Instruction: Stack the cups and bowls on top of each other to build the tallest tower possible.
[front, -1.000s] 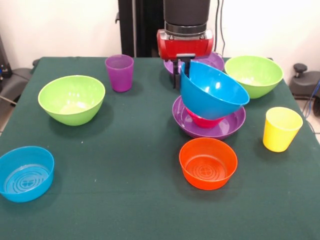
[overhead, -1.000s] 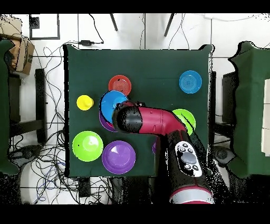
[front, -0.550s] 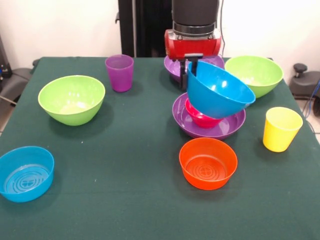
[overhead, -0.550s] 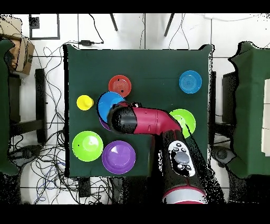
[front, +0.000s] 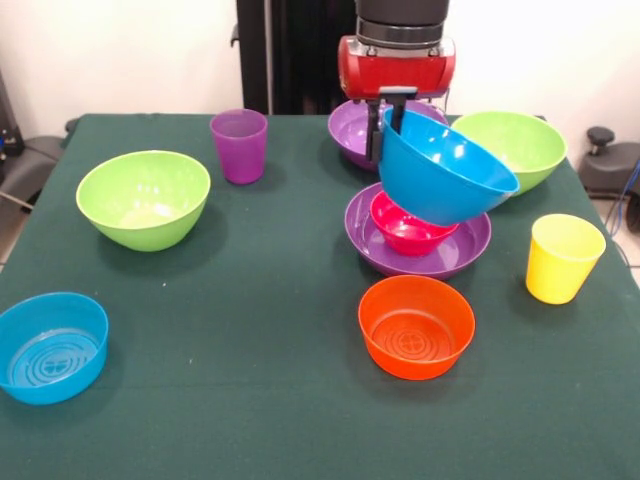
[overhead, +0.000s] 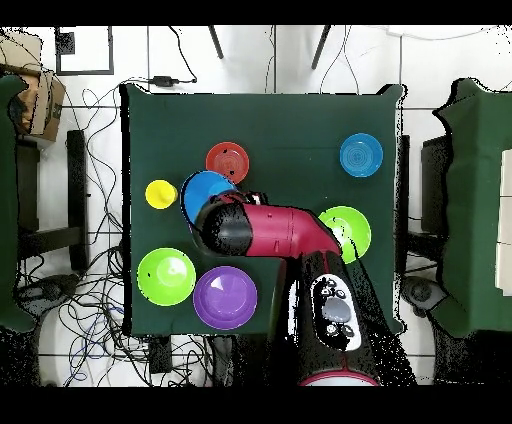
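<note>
Right of centre in the front view, the gripper (front: 392, 125) is pinching the rim of the large blue bowl (front: 445, 170), holding it tilted above the red bowl (front: 412, 229) nested in the purple bowl (front: 400, 250), apparently to stack it there.

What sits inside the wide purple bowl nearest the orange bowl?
A small red-pink bowl rests inside the wide purple bowl. The tilted large blue bowl, held above, hides the red-pink bowl's far rim.
</note>
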